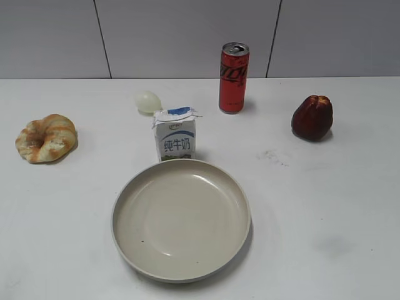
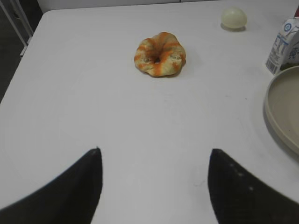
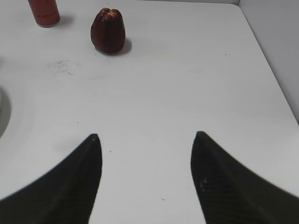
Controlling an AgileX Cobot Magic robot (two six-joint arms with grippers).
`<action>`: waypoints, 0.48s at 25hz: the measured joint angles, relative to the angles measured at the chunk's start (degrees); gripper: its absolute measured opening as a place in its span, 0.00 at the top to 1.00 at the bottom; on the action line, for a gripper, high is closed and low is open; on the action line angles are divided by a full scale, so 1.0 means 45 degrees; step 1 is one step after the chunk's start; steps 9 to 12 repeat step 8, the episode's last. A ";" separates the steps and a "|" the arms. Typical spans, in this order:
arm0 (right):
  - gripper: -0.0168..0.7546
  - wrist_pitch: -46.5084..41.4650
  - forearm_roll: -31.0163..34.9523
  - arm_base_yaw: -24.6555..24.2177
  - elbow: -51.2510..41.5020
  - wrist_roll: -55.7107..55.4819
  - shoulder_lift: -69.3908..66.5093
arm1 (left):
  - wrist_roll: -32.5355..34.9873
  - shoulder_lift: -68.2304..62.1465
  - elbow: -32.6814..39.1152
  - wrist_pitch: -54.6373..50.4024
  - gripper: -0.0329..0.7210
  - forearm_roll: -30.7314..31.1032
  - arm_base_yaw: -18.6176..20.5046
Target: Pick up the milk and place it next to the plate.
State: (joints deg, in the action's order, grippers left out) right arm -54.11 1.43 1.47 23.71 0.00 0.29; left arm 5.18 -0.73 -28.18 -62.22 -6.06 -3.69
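Note:
The milk (image 1: 175,136) is a small white carton with a blue top and blue characters. It stands upright just behind the far rim of the plate (image 1: 181,272), a large beige dish at the front middle. The milk also shows at the right edge of the left wrist view (image 2: 284,46), with the plate's rim (image 2: 271,112) below it. My left gripper (image 2: 154,151) is open and empty over bare table, well short of the milk. My right gripper (image 3: 145,135) is open and empty over bare table at the right. Neither gripper shows in the exterior view.
A tall red soda can (image 1: 234,77) stands behind the milk. A dark red fruit (image 1: 312,117) sits at the right. A pale egg-like ball (image 1: 147,101) lies behind the milk to the left. A striped bread ring (image 1: 46,137) lies at the far left.

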 joint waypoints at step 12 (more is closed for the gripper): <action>0.38 0.0000 0.0028 0.0000 0.0000 0.0000 0.0000 | -0.0044 0.0000 0.0000 0.0000 0.18 0.0012 0.0000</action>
